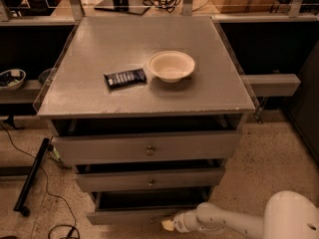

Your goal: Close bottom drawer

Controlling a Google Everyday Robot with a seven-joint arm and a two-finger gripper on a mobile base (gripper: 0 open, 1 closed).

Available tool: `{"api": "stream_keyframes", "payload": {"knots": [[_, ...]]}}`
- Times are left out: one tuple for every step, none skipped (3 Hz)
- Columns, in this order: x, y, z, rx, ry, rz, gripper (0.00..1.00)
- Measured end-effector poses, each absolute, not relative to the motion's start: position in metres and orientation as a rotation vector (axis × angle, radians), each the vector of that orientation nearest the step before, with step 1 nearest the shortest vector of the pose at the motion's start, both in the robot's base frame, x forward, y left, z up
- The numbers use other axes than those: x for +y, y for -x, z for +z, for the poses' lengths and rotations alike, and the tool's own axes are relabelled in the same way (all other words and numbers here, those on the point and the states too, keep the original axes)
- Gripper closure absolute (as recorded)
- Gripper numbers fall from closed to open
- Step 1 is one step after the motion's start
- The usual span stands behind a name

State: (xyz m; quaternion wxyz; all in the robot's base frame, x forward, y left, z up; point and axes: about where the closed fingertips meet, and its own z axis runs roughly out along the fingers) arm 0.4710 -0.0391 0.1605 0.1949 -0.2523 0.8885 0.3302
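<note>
Down by the floor, the gripper [168, 225] sits at the slim front panel of the bottom drawer [124, 216], its pale tip touching or all but touching the panel near the middle. Whether the jaws are apart or together I cannot tell. The drawer stands pulled out, its dark inside just above the jaws and most of the panel running off to their left. Higher above them the middle drawer [149, 179] and top drawer [147, 147] jut out a little too. My worry is the push. The arm [224, 222] comes in from the right at a slant, so the tip could skid along the panel, slip under its lower edge, or rack the drawer crooked so it jams short of shut. Far above the jaws, a bowl [171, 65] and a dark wrapped bar [125, 78] lie on the cabinet top [99, 44]; a hard shove could jolt them.
</note>
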Motion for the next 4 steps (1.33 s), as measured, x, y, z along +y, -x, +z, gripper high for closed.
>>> {"api": "stream_keyframes", "payload": {"knots": [[-0.041, -0.482, 0.156, 2.473, 0.648, 0.930, 1.00], [-0.041, -0.481, 0.156, 2.473, 0.648, 0.930, 1.00], [-0.036, -0.493, 0.156, 2.455, 0.645, 0.927, 1.00], [-0.035, -0.495, 0.156, 2.449, 0.646, 0.927, 1.00]]}}
